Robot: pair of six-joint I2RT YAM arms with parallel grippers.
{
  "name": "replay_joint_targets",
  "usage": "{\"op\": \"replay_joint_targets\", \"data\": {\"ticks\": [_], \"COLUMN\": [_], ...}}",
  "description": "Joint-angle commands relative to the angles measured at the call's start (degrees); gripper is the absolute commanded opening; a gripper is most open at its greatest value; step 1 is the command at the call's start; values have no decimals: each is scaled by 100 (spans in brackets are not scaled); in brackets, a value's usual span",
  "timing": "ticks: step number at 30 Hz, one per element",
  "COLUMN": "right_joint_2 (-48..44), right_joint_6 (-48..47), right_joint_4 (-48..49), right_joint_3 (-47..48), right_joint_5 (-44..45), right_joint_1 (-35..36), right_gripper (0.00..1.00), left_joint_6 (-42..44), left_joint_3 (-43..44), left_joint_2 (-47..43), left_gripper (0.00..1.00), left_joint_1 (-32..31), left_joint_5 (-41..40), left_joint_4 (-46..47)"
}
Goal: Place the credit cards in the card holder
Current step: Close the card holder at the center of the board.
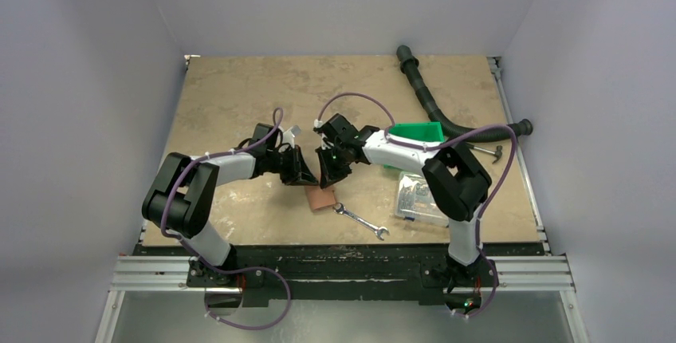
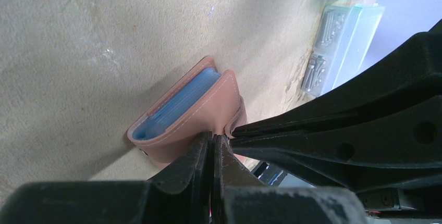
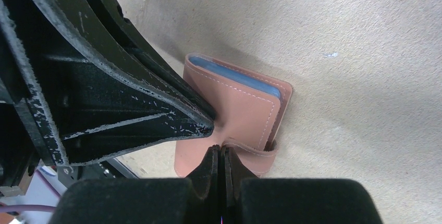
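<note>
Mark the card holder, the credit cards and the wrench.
card holder [image 2: 202,115], left wrist view, on its stitched front flap.
credit cards [image 2: 177,102], left wrist view, on the blue edges showing in the pocket.
wrench [image 1: 361,221], top view, on the middle of its shank.

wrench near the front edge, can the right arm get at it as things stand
Likely not yet: the right gripper is shut on the card holder. The wrench lies uncovered close by, so after letting go the way looks free.
</note>
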Motion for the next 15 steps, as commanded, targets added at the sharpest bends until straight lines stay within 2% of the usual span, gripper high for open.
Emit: {"op": "replay_joint_targets", "data": {"ticks": [1,15], "right_joint_2": [264,587], "right_joint_6": [367,648], "right_joint_4": [396,-342], "right_joint_3": [-394,-303], "right_joint_5": [-165,1578], "right_joint_1": [299,871], "right_gripper": [0,0], "left_joint_6": [238,250], "left_joint_3": [-85,-97], "left_joint_2": [141,115], "left_gripper": [0,0], "left_joint_1": [-4,-4], "left_joint_5": [-448,-501], "left_joint_4": [-372,-394]}}
